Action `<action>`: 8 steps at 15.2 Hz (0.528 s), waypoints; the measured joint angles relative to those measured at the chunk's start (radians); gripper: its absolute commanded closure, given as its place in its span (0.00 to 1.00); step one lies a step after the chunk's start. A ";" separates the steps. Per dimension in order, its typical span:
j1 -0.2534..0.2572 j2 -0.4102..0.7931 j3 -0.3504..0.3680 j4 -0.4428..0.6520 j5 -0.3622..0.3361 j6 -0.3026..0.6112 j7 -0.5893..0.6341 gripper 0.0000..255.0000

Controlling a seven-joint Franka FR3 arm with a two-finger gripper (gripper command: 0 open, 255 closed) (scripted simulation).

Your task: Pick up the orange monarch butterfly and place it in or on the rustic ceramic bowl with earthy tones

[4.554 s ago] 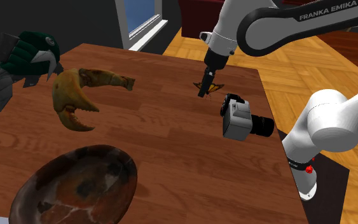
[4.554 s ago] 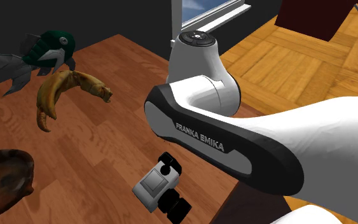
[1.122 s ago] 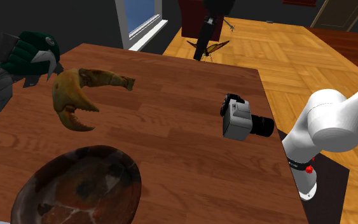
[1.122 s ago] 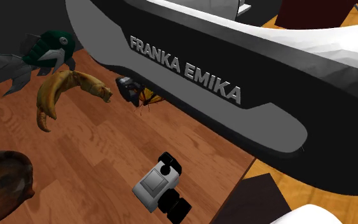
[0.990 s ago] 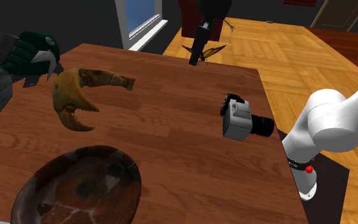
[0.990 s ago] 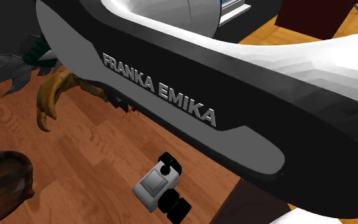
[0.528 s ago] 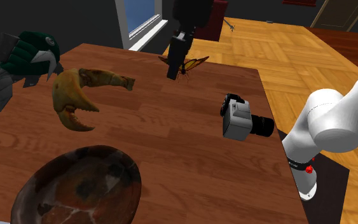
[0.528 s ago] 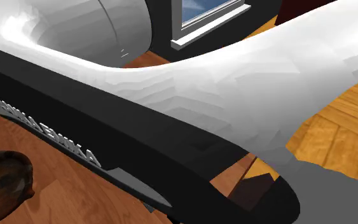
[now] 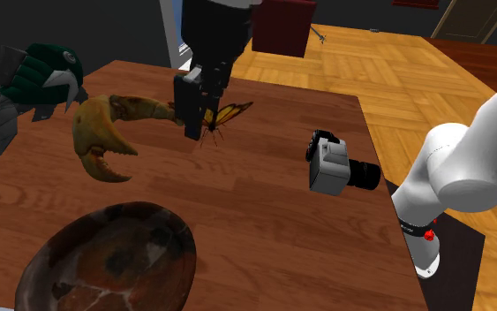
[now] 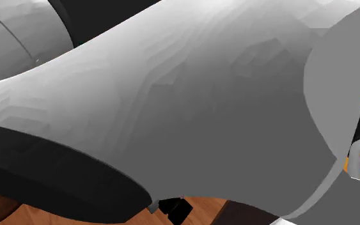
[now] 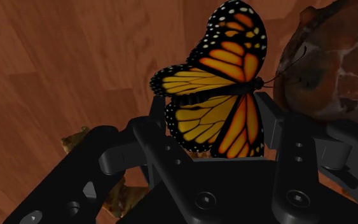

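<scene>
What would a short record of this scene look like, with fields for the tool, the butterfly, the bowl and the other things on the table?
tool: black, shut on the butterfly, raised above the table
butterfly: orange and black wings with white dots, held off the wood
bowl: brown, mottled, at the shoulder view's lower left; butterfly not yet in it
crab claw: tan, lying just left of the tool in the shoulder view
fish figure: dark green, grey fins, far left
camera: grey and black, near the right edge
</scene>
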 measured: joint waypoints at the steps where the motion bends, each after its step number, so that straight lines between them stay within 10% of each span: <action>1: 0.008 0.041 0.022 0.044 -0.026 -0.008 0.035 1.00; 8: 0.126 0.321 0.121 0.323 -0.231 -0.070 0.253 1.00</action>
